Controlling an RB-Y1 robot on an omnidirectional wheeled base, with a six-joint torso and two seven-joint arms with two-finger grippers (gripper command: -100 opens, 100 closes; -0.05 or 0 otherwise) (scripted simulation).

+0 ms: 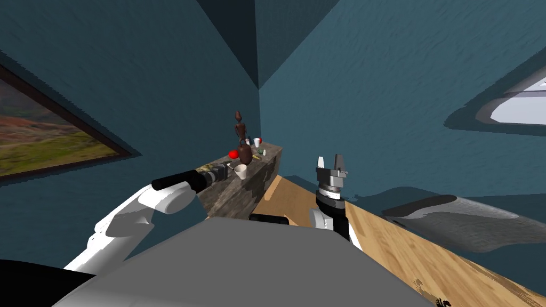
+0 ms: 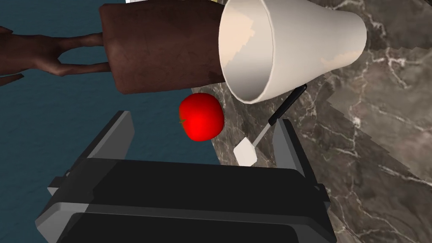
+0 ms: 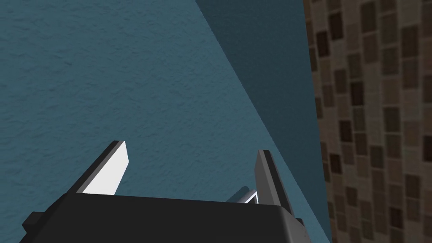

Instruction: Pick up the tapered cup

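Facing a marble-topped bench [image 1: 268, 155] against teal walls [image 1: 133, 80] in a corner, we hold the left gripper [image 2: 203, 119] spread, just short of the white tapered cup [image 2: 295, 46] at the bench's near end; the right gripper [image 1: 330, 159], also spread, stands over wooden floor [image 1: 405, 245].

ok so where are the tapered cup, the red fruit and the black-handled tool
tapered cup [image 2: 312, 46], left wrist view, on its white outer wall
red fruit [image 2: 201, 117], left wrist view, middle of its skin
black-handled tool [image 2: 288, 104], left wrist view, midway along the black handle
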